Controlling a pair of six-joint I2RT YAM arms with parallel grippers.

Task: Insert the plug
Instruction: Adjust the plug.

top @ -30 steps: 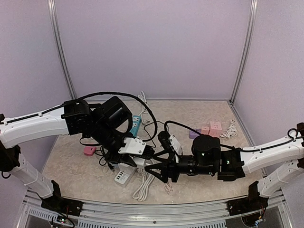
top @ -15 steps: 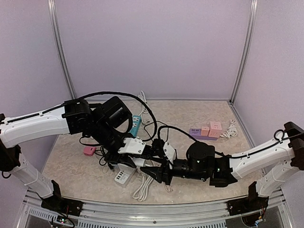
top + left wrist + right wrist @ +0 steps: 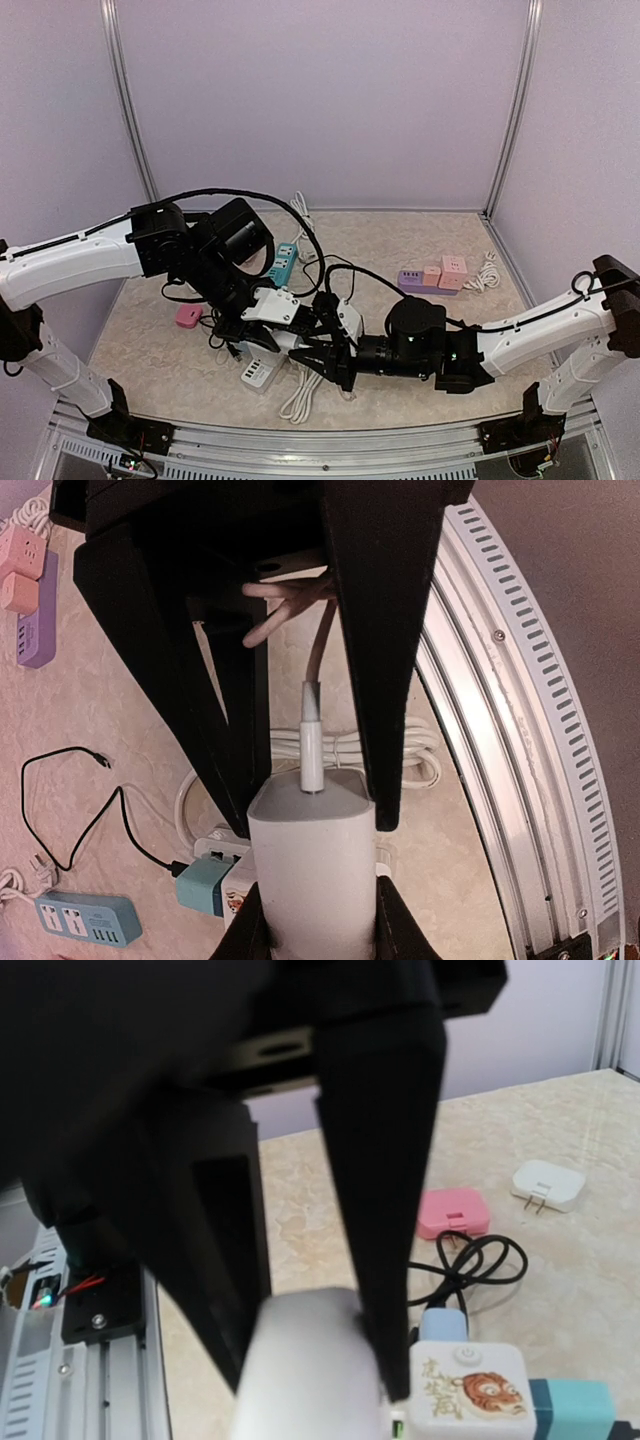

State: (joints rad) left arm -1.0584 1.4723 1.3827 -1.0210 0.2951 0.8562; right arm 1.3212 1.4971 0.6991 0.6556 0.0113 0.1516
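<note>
Above the beige table [image 3: 400, 240], left tool [image 3: 315, 815] and right tool [image 3: 315, 1380] both clamp the rounded white plug [image 3: 312, 880].

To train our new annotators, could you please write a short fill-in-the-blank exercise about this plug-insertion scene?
The left gripper clamps a white rectangular plastic charger block with a white ____ plugged into it. In the right wrist view, the white square plastic adapter shows a cartoon ____. In the overhead view, the small flat plastic plug lying alone at the far left is ____.
Missing words: cable; tiger; pink.
</note>
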